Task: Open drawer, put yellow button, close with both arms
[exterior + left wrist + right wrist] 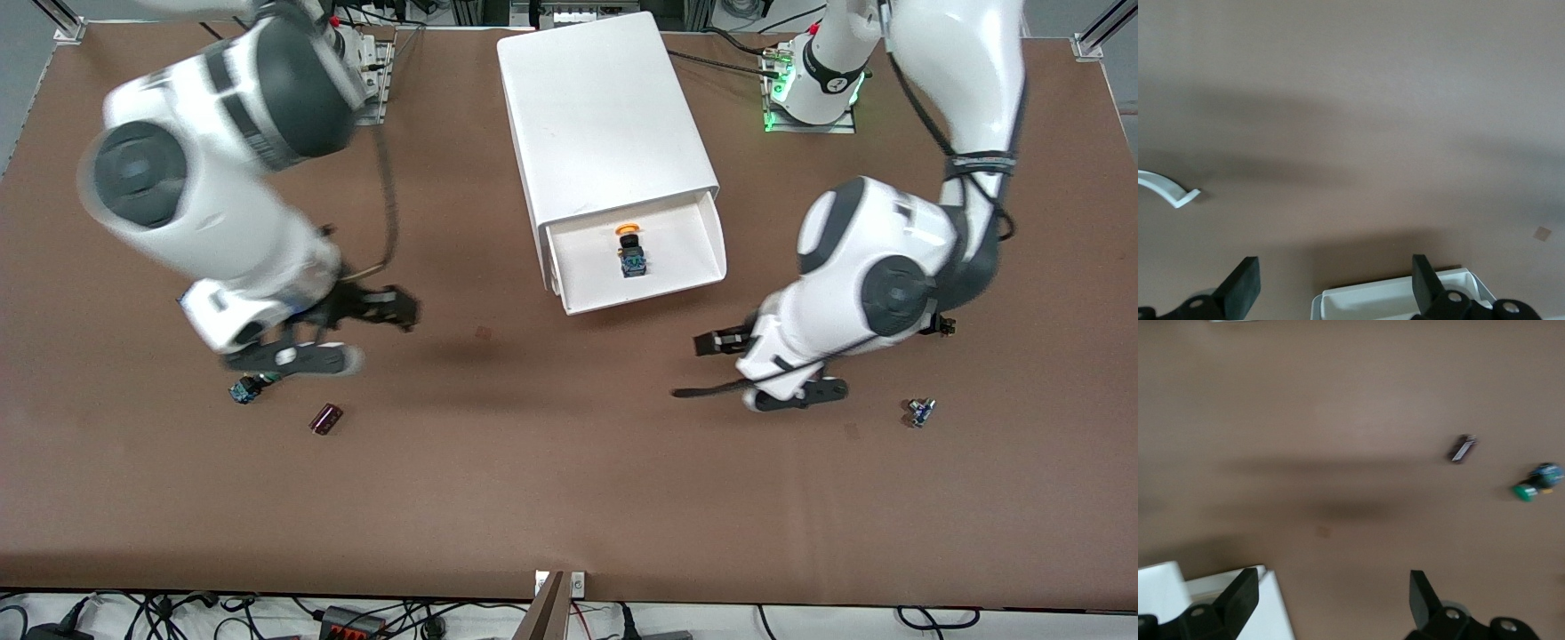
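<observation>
Your top drawer stands pulled out of the white cabinet at the centre of the front view, and the yellow button already lies inside it, cap toward the cabinet, roughly mid-tray. By my reading only the closing is left.

The left gripper hangs at the lower right of the drawer front, over bare table, fingers spread and holding nothing; its wrist view shows the drawer's corner just under the fingers. The right gripper sits in the left half of the frame, over the table above a green-capped button and a dark cylinder, also spread and empty.

Watch these risks. The 2 grippers are not level with each other across the drawer front, so an uneven push could skew the tray and jam it. A hard shove could slide the whole cabinet, which looks unanchored. A jolt might roll the button toward the drawer's edge. Another small button lies near the right arm's path.
</observation>
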Action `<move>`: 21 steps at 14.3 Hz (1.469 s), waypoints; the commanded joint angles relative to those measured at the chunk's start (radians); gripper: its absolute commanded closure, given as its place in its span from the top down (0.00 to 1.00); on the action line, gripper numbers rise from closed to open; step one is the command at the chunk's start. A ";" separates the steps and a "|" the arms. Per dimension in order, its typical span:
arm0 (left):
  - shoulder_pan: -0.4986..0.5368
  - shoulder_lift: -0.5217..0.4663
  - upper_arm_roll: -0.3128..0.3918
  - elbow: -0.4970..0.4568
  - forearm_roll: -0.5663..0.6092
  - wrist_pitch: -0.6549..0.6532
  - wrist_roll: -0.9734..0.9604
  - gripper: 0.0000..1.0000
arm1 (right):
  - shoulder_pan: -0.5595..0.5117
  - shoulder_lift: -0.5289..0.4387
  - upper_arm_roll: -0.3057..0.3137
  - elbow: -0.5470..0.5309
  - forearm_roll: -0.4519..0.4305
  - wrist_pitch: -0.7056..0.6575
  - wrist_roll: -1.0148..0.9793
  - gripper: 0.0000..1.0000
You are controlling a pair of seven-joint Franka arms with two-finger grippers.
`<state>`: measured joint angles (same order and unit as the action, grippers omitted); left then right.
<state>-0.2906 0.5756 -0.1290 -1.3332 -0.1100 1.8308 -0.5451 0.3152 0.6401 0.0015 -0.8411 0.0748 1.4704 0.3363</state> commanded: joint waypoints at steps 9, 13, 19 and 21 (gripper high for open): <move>-0.144 -0.008 0.006 -0.084 0.058 0.073 -0.220 1.00 | -0.249 -0.079 0.011 -0.041 -0.078 -0.111 -0.178 1.00; -0.148 -0.045 -0.003 -0.150 0.058 0.071 -0.222 1.00 | -0.318 -0.304 0.015 -0.387 -0.090 0.066 -0.245 1.00; -0.154 -0.147 -0.066 -0.309 0.055 0.068 -0.269 1.00 | -0.381 -0.410 0.015 -0.492 -0.087 0.093 -0.350 1.00; -0.154 -0.157 -0.101 -0.342 0.055 0.062 -0.318 1.00 | -0.377 -0.419 0.015 -0.500 -0.095 0.088 -0.349 1.00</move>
<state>-0.4481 0.4770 -0.1948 -1.5872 -0.0746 1.8860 -0.8121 -0.0501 0.2534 0.0007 -1.2907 -0.0038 1.5363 0.0085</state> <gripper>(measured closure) 0.000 0.000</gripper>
